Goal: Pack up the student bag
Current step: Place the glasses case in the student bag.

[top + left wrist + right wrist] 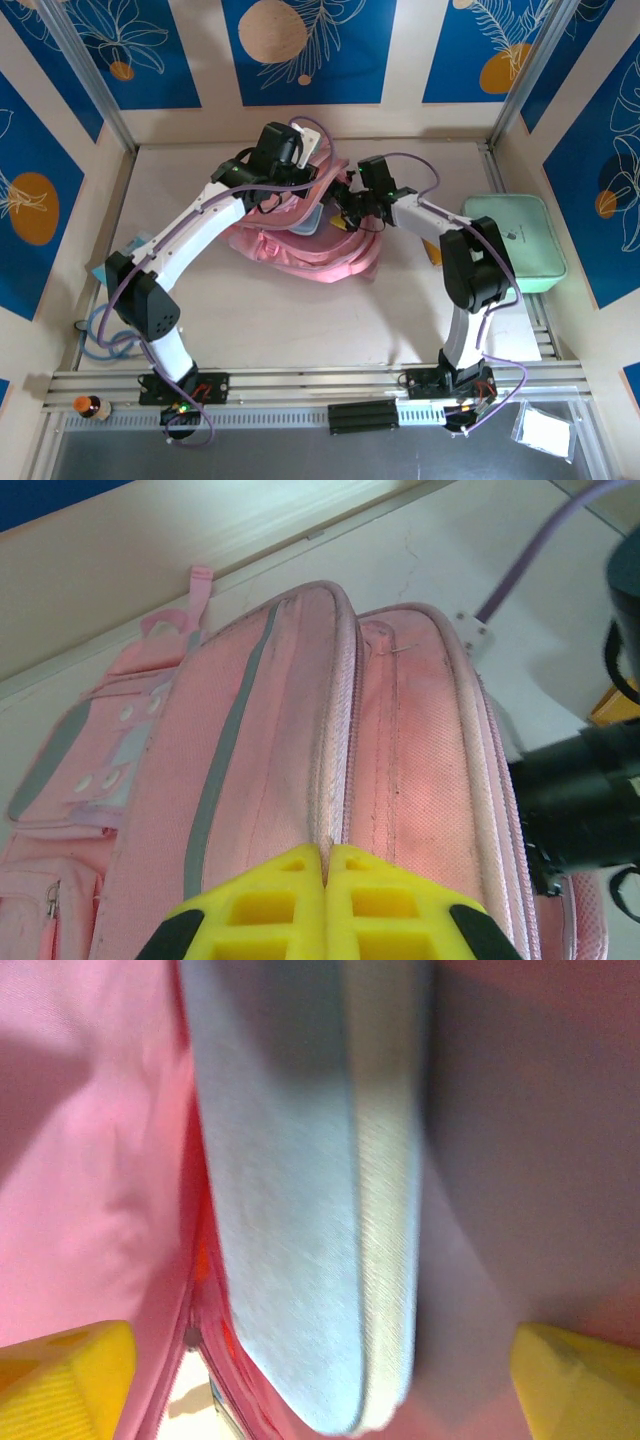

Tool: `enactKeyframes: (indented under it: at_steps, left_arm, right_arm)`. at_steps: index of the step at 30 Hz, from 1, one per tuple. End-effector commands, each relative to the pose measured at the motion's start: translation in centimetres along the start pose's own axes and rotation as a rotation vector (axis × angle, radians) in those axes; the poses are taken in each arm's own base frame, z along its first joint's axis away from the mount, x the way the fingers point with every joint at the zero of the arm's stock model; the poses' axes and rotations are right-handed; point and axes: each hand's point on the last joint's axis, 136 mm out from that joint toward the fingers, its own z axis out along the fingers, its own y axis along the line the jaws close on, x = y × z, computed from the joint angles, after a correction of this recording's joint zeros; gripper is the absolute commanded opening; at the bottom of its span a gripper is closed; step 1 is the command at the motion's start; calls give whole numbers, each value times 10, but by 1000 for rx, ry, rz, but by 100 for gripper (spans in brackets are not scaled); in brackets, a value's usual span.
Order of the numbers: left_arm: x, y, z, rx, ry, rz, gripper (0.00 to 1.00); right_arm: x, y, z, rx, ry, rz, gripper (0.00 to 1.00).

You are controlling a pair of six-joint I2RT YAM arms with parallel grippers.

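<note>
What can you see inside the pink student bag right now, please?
A flat pale blue item sits edge-on between the pink walls of the student bag. Anything deeper is covered by that item and the fabric.

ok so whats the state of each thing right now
student bag, lying on the table, main compartment open
light blue flat item, in the bag's opening
mint-green case, flat on the table, closed
left gripper, shut at the bag's top edge
right gripper, open around that item
</note>
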Motion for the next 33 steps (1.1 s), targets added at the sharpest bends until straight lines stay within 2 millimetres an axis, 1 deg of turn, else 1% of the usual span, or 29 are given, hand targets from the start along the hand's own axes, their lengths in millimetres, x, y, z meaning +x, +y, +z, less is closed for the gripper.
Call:
enactKeyframes:
  at_steps: [1, 4, 6, 10, 13, 14, 17, 21, 24, 27, 29, 31, 33]
  left_arm:
    - [-52, -7, -27, 53, -198, -30, 0]
    - [-49, -7, -24, 56, -192, -31, 0]
    - [-46, -7, -22, 58, -183, -32, 0]
    - [-44, -7, -21, 61, -173, -41, 0]
    - [-45, -10, -23, 79, -178, -57, 0]
    - [-45, -11, -23, 87, -178, -61, 0]
    - [-43, -11, -22, 89, -171, -71, 0]
    - [-42, -8, -24, 70, -177, -95, 0]
    - [-44, -7, -26, 70, -190, -111, 0]
    - [-41, -7, -22, 71, -184, -117, 0]
    - [-36, -7, -17, 70, -172, -121, 0]
    - [-32, -8, -13, 77, -161, -127, 0]
    - [-27, -11, -8, 93, -148, -131, 0]
  right_arm:
    - [6, 4, -14, -42, 1, 6, 88]
    - [14, -5, -5, -13, 24, 13, 75]
    - [16, -5, 3, -8, 45, 14, 68]
    - [16, 3, 21, -17, 65, 12, 53]
    - [14, 9, 38, -18, 67, 25, 38]
    - [12, 15, 45, -34, 65, 21, 35]
    - [5, 24, 65, -52, 32, 41, 27]
    - [-7, 34, 81, -113, -28, 76, 27]
    - [-11, 38, 81, -139, -54, 84, 30]
    - [-9, 41, 63, -159, -97, 40, 38]
    - [-6, 40, 42, -165, -140, -10, 46]
    - [-1, 32, 20, -141, -182, -40, 51]
    - [6, 15, -1, -89, -216, -29, 55]
